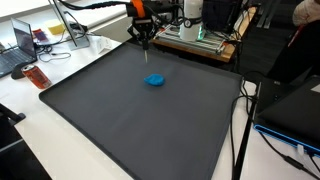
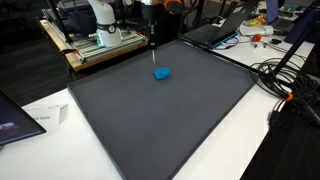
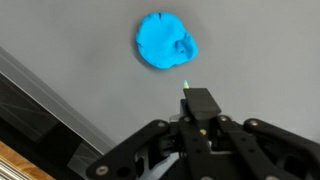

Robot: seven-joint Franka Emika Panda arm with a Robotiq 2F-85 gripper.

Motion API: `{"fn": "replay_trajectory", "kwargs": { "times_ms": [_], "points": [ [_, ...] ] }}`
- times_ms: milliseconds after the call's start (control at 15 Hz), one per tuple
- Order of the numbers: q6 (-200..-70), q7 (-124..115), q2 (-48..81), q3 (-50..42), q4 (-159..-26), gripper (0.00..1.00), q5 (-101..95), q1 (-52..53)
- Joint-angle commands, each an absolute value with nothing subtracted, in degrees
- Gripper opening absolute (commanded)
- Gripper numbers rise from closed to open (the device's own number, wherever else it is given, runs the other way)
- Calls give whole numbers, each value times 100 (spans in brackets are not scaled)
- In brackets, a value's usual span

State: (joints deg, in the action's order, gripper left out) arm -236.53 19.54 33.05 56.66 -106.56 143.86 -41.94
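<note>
Closest to the wrist camera, the end effector is clenched on a thin rod with a pale green tip. Up and left of that tip lies the blue lump: bright, flattened and roughly round, with a creased dent on its right side. In an exterior view, from left to right, a laptop sits on the white worktop. Next, the dark mat bears the lump in its far half, with the rod's tip in the air above the mat, not touching the lump. Cables run along the mat's right border.
</note>
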Motion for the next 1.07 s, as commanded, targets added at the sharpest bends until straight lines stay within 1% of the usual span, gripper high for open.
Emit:
{"fn": "replay_trajectory", "kwargs": {
  "times_ms": [0, 200, 600, 1000],
  "points": [
    [-23524, 1911, 3340, 5951, -10766, 3, 14386, -4734],
    [-23259, 2300, 3414, 5968, -10798, 3, 14386, -5033],
    [-22634, 3415, 3938, 6375, -10999, 3, 14386, -5897],
    [-22645, 4312, 4550, 6579, -11083, 3, 14386, -6374]
  ]
}}
